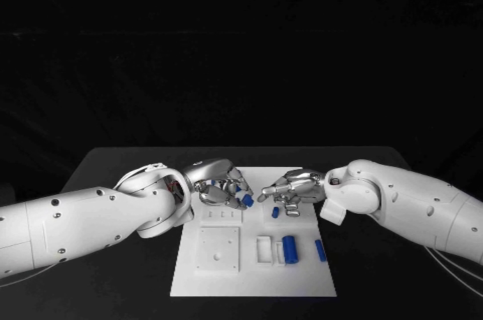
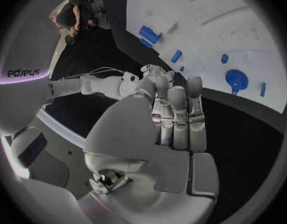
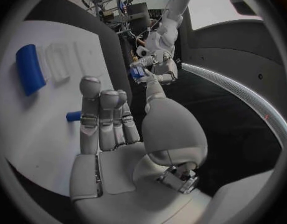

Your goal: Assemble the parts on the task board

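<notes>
Near edge of the task board (image 1: pixel 252 281): white moulded blocks, a thick blue cylinder (image 1: pixel 291 249) and a slim blue pin (image 1: pixel 320 249) lying loose, not yet fitted. Further back, left hand (image 1: pixel 223 188) pinching a small blue part (image 1: pixel 246 200) in its fingers; right hand (image 1: pixel 294 191) alongside, fingers bent, partly closed, holding nothing, over a short blue peg (image 1: pixel 275 212). Probably mid-transfer; next, careful alignment over a seat.

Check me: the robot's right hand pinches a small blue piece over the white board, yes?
No: the left hand pinches the small blue piece over the white board; the right hand holds nothing. The head view shows it.
</notes>
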You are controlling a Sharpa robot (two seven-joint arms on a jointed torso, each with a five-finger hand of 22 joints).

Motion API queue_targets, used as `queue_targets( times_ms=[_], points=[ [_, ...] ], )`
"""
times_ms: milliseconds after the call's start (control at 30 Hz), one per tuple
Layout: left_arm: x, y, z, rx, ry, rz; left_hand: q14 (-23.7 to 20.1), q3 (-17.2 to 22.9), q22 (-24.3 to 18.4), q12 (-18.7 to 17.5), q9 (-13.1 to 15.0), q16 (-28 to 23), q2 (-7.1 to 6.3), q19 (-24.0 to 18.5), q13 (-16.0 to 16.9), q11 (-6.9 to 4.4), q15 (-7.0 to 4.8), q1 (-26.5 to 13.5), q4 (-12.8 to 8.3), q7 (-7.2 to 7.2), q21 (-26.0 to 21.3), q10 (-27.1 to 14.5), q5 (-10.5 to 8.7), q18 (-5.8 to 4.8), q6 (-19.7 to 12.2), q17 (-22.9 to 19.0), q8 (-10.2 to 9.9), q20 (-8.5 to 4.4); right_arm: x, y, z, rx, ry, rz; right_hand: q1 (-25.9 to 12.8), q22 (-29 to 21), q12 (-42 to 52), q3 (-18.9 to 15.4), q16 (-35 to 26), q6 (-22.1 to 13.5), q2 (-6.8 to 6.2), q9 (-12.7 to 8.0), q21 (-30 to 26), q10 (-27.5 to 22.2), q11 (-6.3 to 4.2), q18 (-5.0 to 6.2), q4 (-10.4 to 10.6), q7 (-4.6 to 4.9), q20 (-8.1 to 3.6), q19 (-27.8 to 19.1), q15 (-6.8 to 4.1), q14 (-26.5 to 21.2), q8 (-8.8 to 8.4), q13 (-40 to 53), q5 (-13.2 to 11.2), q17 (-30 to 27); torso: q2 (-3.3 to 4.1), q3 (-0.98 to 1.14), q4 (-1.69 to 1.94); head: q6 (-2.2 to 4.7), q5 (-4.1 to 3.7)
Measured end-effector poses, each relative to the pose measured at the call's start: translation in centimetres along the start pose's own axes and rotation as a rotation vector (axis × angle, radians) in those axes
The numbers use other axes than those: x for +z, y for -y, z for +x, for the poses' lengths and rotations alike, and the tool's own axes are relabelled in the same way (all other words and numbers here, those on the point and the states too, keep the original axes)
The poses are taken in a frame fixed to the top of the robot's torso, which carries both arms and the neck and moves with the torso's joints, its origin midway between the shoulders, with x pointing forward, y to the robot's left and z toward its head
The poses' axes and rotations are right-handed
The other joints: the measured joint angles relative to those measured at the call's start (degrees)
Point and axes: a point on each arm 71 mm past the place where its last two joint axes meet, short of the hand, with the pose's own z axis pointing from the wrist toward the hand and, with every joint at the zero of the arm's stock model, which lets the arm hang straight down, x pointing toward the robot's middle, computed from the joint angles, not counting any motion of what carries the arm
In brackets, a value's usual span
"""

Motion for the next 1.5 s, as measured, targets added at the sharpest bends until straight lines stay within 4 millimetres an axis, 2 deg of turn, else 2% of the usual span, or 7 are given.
queue_targets(
  times_ms=[200,367,567,733,967,1133,1500],
  points=[
    [-0.4,-0.9,-0.4,-0.023,0.009,-0.045,-0.2,0.0,0.0,-0.6,0.0,0.0,-0.46,-0.2,-0.1,0.00,-0.22,-0.4,0.0,0.00,0.0,0.4,0.23,0.00,0.0,0.1,0.0,-0.21,-1.2,-0.2,-1.2,0.016,0.079,-0.034,-0.4,0.0,0.3,0.2,0.5,0.0,-0.37,0.0,0.1,0.0,0.00,-0.01,0.9,0.05,-0.13,0.5,0.00,0.0,0.00,-0.1,0.2,0.1,-0.01,0.02,0.02,-0.02,0.20],
    [-0.7,-1.5,-0.5,-0.030,0.014,-0.089,0.1,0.2,0.0,-0.7,0.0,0.0,-0.78,-0.2,-0.4,-0.13,-0.55,-0.7,0.2,0.00,0.3,0.9,0.89,0.00,0.0,0.3,0.0,-0.21,-2.2,-1.0,-2.3,0.023,0.172,-0.087,-0.4,0.0,0.3,-0.2,0.5,0.0,-0.37,0.0,0.4,0.0,0.00,-0.02,0.5,0.05,-0.13,0.5,0.00,0.0,0.00,-0.4,3.2,0.2,-0.03,0.03,0.03,-0.12,0.41],
    [-0.9,-1.9,-0.5,-0.018,0.018,-0.161,0.9,0.6,0.0,-1.1,0.0,0.0,-1.17,-0.2,-0.5,-0.43,-0.79,-1.1,0.0,0.00,0.9,1.9,4.11,0.00,0.0,0.3,0.0,-0.21,-3.2,-2.3,-3.3,-0.023,0.311,-0.157,-0.7,0.0,0.3,-0.8,0.5,0.0,-0.05,0.0,0.8,0.1,-0.14,-0.03,-0.2,0.05,-0.13,0.5,-0.26,0.3,0.00,-0.7,4.5,0.3,-0.03,0.07,0.05,-0.20,0.76],
    [-1.0,-2.1,-0.3,0.024,0.022,-0.259,1.8,1.5,0.0,-1.5,0.0,0.0,-1.88,-0.2,-0.5,-0.63,-0.76,-1.7,0.2,0.00,1.4,2.9,5.11,0.01,0.0,0.5,0.0,-0.18,-3.9,-3.2,-3.8,-0.127,0.436,-0.196,-0.9,0.0,0.3,-0.8,0.5,0.2,0.11,0.0,1.0,0.4,-0.43,-0.04,-0.2,-0.14,-0.13,0.5,-0.25,0.6,0.00,-0.9,4.9,0.3,-0.04,0.11,0.05,-0.42,1.05],
    [-1.4,-2.9,-0.1,0.106,0.028,-0.421,3.3,2.2,0.0,-1.7,0.0,-0.3,-2.53,0.9,-0.2,-0.67,-0.81,-1.7,1.4,0.00,1.8,4.4,5.11,0.01,0.0,1.1,0.1,-0.15,-4.4,-4.1,-4.1,-0.287,0.570,-0.219,-1.2,0.0,0.3,-0.3,0.5,0.3,-0.14,0.0,1.0,0.9,-0.32,-0.06,0.7,-0.31,-0.33,0.7,-0.30,1.1,0.00,-1.4,4.9,0.3,-0.05,0.27,0.06,-0.78,1.35],
    [-1.7,-3.3,0.4,0.175,0.030,-0.499,4.2,2.7,0.0,-1.7,0.0,-0.3,-3.37,1.4,0.3,-0.96,-0.94,-1.8,2.4,0.00,2.5,5.4,5.55,0.01,0.0,1.7,0.1,-0.10,-4.6,-4.6,-4.0,-0.365,0.633,-0.226,-1.1,0.0,0.3,-0.3,0.5,0.6,-0.23,0.0,1.0,1.2,-0.52,-0.07,0.6,-0.51,-0.33,0.7,-0.45,1.3,0.00,-1.5,5.6,0.3,-0.09,0.56,0.02,-1.13,1.49],
    [-1.4,-3.3,2.0,0.295,0.012,-0.562,5.1,4.0,0.0,-1.3,0.1,-0.3,-4.89,1.8,1.3,-1.32,-1.06,-1.9,4.9,-0.04,3.3,6.3,6.85,0.00,0.0,2.6,0.2,-0.10,-4.5,-5.4,-3.2,-0.477,0.695,-0.232,0.2,0.0,0.3,1.8,0.5,1.2,0.46,0.0,1.0,1.4,-0.72,-0.08,-3.3,-0.73,-0.33,0.7,-0.70,1.6,0.00,-1.8,6.0,0.4,-0.10,0.77,-0.01,-1.91,1.50]
  ],
)
